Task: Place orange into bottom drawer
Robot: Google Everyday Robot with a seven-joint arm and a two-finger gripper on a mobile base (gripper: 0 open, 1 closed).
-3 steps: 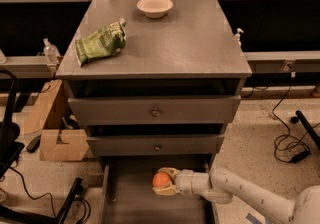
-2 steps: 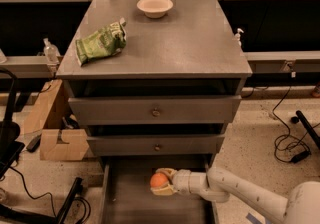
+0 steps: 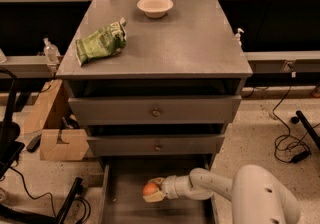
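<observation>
The orange (image 3: 149,188) is small and round, held in my gripper (image 3: 153,191) low over the open bottom drawer (image 3: 122,208). The drawer is pulled out at the foot of the grey cabinet, its flat grey floor showing around the fruit. My white arm (image 3: 210,184) reaches in from the lower right, with the gripper over the drawer's middle. The fingers are closed around the orange, which sits near or on the drawer floor; I cannot tell whether it touches.
Two upper grey drawers (image 3: 155,110) with round knobs are shut. On the cabinet top lie a green snack bag (image 3: 101,43) and a cream bowl (image 3: 155,6). Cardboard boxes (image 3: 60,144) stand at the left, cables (image 3: 290,143) on the floor at the right.
The gripper with the orange has shifted a little to the left and clearly lower inside the bottom drawer. The rest has not moved.
</observation>
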